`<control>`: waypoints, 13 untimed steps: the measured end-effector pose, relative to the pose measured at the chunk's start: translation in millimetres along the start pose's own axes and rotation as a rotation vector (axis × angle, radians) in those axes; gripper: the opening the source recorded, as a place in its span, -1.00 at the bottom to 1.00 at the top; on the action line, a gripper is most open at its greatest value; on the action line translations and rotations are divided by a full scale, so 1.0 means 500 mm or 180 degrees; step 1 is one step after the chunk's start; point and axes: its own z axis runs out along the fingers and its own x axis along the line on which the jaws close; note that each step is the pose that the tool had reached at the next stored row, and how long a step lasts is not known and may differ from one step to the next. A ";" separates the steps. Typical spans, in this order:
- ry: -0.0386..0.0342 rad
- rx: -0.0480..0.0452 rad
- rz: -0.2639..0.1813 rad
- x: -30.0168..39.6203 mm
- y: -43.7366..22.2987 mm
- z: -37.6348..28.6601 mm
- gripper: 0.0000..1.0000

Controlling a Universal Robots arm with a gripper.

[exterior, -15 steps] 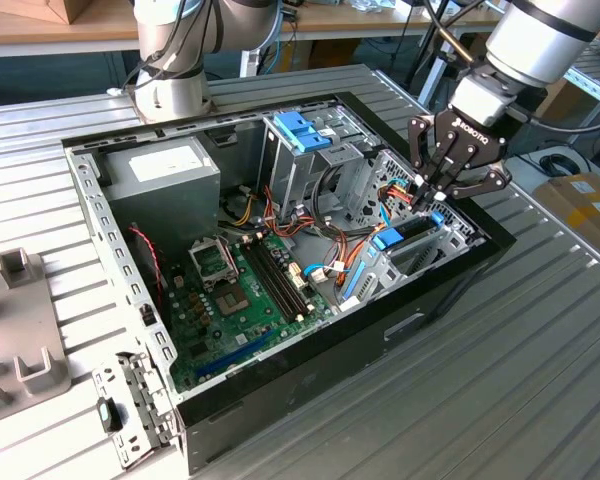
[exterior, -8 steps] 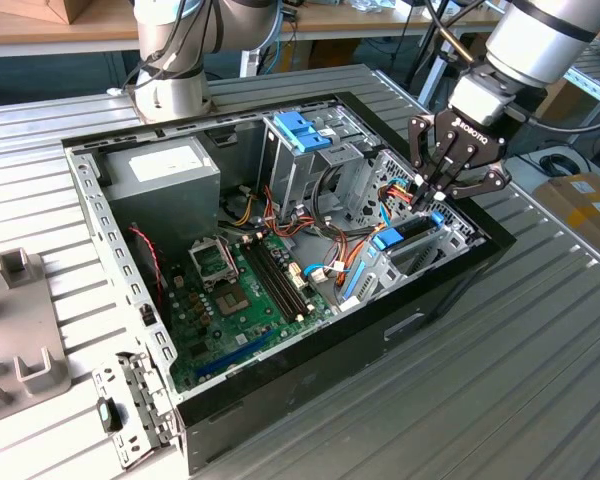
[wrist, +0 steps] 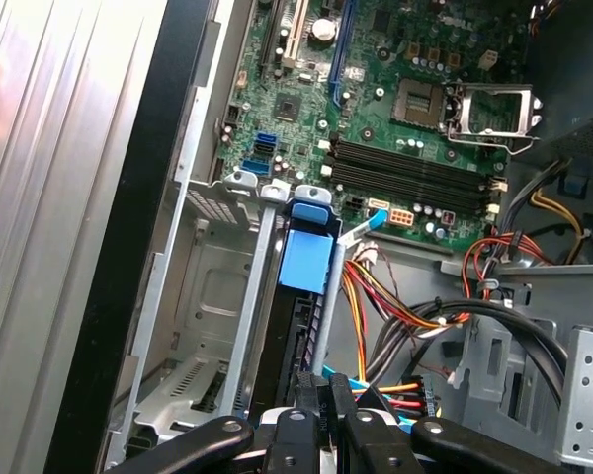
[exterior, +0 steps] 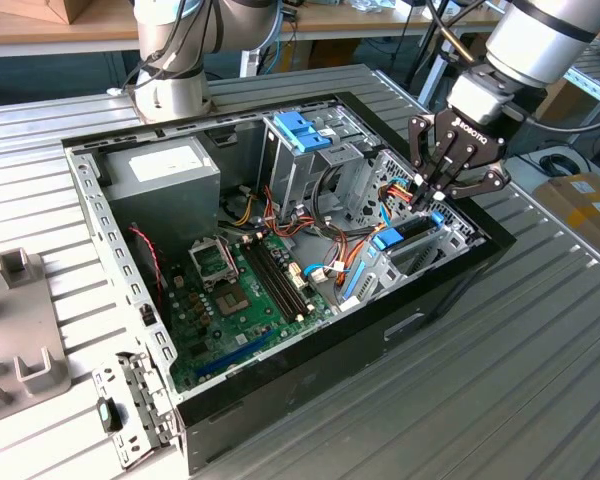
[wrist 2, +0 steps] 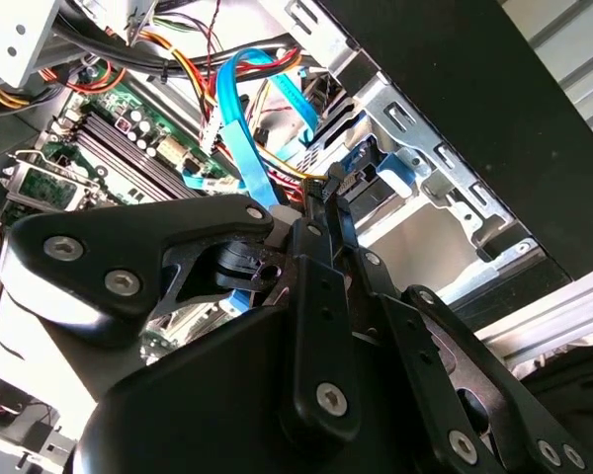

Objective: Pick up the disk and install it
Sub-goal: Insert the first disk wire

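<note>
Installation looks well along: the disk [wrist: 298, 296] stands on edge in the drive bay [wrist: 203, 296] at the corner of the computer case [exterior: 400, 320] nearest the exterior view's right, its light-blue carrier rail [wrist: 306, 259] uppermost and its dark body sunk between the bay's grey guide rails [wrist: 247, 306]. We see the pincer [exterior: 432, 192] come down from above that corner, its black fingers [wrist: 321, 420] drawn together at the disk's end near the red and orange cables [wrist: 405, 316] — clenched on the disk, as far as we can judge from the first wrist view, where the fingertips meet well short of the blue rail. In the second wrist view the fingertips close on a slim dark edge beside the blue data cable [wrist 2: 239, 109].

For this step we would judge that alignment matters most. The disk has to stay parallel to the guide rails, so any push should run straight along them — a tilt would likely wedge the carrier against the metal wall. The cable bundle lies just beside the bay, and we would keep the fingers from snagging it. A firm grip on the rail, not on the drive's body, seems the safer hold.

The case sits open on the ribbed metal bench [exterior: 540, 350], with the motherboard [exterior: 245, 290] on its floor, a power supply [exterior: 165, 175] toward the far corner and a deeper-blue latch [exterior: 302, 128] on the upper cage [exterior: 315, 165], well apart from the pincer.
</note>
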 end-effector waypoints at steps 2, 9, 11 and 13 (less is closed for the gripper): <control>-0.0002 0.0001 0.0020 0.000 0.000 0.000 -0.67; -0.0010 0.0004 0.0090 0.000 0.000 0.000 -0.67; -0.0012 0.0005 0.0111 0.000 0.000 0.000 -0.67; -0.0014 0.0006 0.0130 0.000 0.000 0.000 -0.67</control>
